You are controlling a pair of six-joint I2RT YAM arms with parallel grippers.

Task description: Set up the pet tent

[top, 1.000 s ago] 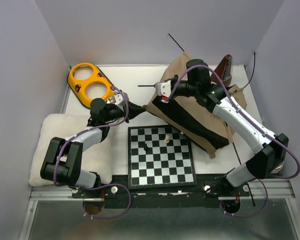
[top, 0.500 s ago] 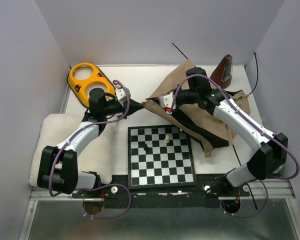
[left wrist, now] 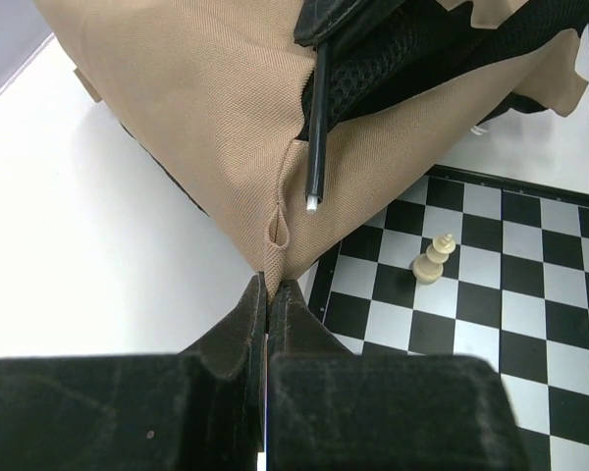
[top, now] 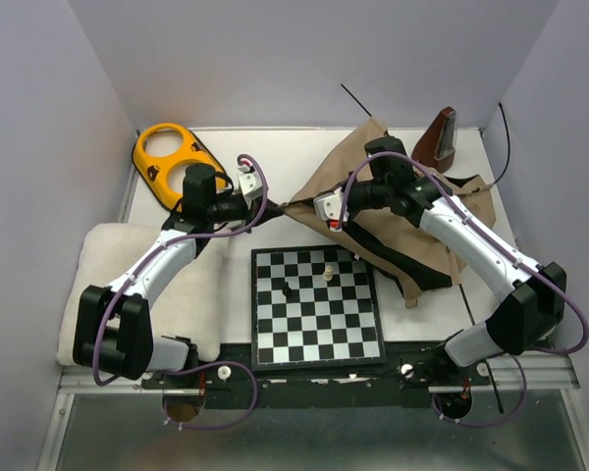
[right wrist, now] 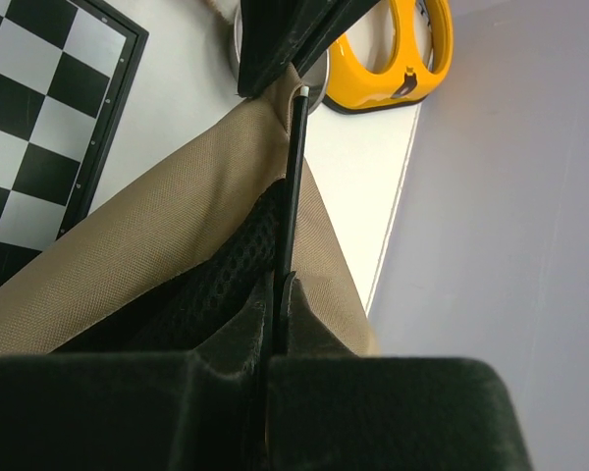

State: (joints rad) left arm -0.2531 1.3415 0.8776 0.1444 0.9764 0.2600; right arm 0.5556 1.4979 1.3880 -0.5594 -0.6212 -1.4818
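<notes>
Top external: fixed above and behind the arm bases, looking steeply down on the whole table (top: 275,147); far enough back to take in both arms, chessboard (top: 317,309), pet tent (top: 339,167) and orange tray (top: 175,161). Left wrist: close behind the left gripper (left wrist: 267,289), facing along its jaws at a tent corner, chessboard squares to the right. Right wrist: close behind the right gripper (right wrist: 278,285), facing along a black pole (right wrist: 293,186) toward the orange tray. Common to all three: tent fabric and chessboard; tray in top external and right wrist only
</notes>
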